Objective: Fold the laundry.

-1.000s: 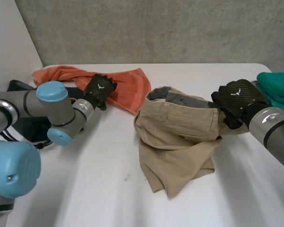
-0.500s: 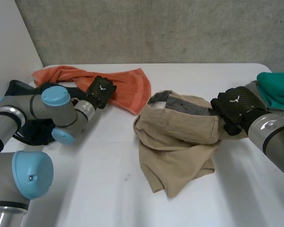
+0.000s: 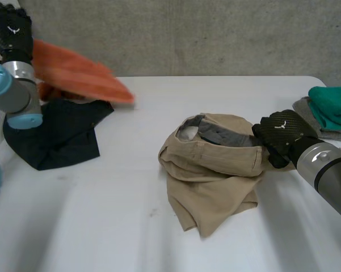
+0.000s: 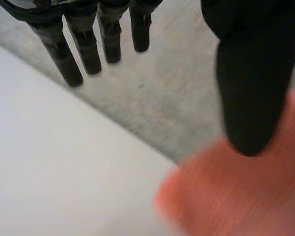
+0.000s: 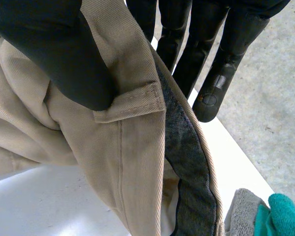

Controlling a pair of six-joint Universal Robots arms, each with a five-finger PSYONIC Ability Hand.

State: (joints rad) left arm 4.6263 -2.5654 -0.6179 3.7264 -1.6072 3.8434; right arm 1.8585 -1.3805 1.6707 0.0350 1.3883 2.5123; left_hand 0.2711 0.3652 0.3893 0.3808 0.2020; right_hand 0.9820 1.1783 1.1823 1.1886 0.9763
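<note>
Beige twill shorts (image 3: 215, 170), crumpled at the white counter's (image 3: 130, 226) middle, are pinched at the waistband by the right hand (image 3: 281, 133), while an orange towel (image 3: 74, 73) hangs aloft at the left hand (image 3: 11, 31), whose grip cannot be told; spreading the shorts flat is judged next.

White rectangular table (image 3: 130, 226), matte top. Crumpled beige cotton trousers (image 3: 215, 187) lie near centre. Flat black fabric garment (image 3: 57, 133) lies at left side. Grey folded cloth (image 3: 306, 107) at right edge, carrying teal terry towel (image 3: 332, 105).
</note>
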